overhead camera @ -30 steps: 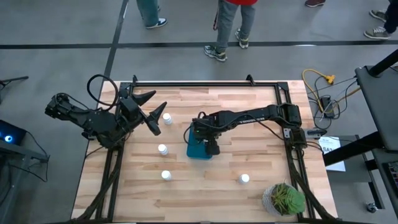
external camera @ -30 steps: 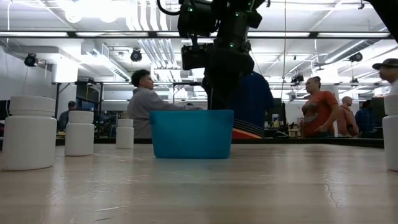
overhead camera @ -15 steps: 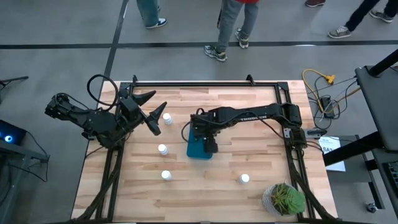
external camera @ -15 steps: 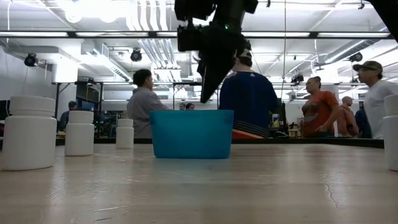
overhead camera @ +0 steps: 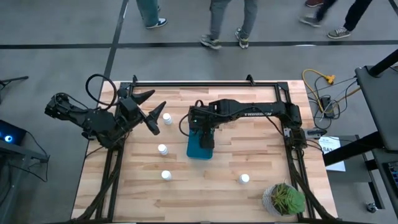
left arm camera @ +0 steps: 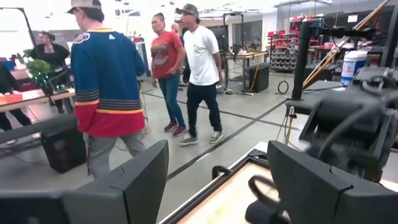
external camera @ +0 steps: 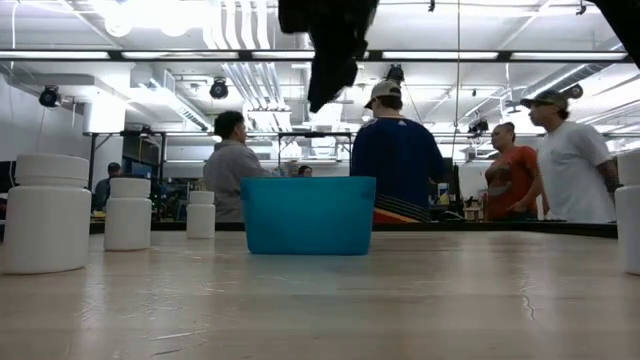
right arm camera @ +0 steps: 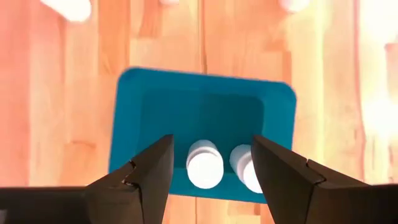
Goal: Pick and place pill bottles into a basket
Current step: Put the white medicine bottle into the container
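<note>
Two pill bottles (right arm camera: 204,163) in basket (right arm camera: 146,112)

The brand name "TROSSEN" was found on the right arm in the high view, and a white printed sign by the table's right edge. The markings on a person's jersey (left arm camera: 106,74) were too small to read.

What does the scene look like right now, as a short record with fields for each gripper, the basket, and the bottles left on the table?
right gripper: open, empty, above the basket
left gripper: open, empty, waiting at the table's left side
basket: teal, near the table's middle, upright
bottles in basket: two, standing side by side
bottles on table: four in the high view, one by the left gripper, one left of the basket, one nearer the front edge, one front right
potted plant: front right corner
</note>
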### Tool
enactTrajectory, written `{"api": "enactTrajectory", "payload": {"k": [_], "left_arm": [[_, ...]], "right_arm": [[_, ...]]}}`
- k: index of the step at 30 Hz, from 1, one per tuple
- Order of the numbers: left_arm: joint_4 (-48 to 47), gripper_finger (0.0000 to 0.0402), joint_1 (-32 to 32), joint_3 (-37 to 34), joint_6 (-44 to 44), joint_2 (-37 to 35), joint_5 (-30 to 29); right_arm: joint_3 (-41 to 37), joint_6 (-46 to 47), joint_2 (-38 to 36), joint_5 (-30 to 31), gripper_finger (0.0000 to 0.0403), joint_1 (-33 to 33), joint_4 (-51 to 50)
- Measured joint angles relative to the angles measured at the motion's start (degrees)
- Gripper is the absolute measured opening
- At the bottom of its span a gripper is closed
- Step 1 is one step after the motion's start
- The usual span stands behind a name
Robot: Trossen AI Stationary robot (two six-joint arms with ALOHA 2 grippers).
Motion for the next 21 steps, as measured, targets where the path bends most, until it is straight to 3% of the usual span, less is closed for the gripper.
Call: {"api": "enactTrajectory", "payload": {"k": [13, 21], "left_arm": [[0.08, 0.0256, 0.15, 0.0, 2.62, -3.24, -0.02], [0.18, 0.0256, 0.15, 0.0, 5.6, -4.86, -0.02]], "right_arm": [[11.44, 5.24, -0.02, 0.11, 0.0206, 2.02, -11.19], [14.13, 9.69, -0.37, 1.22, 0.0206, 6.01, -14.59]]}}
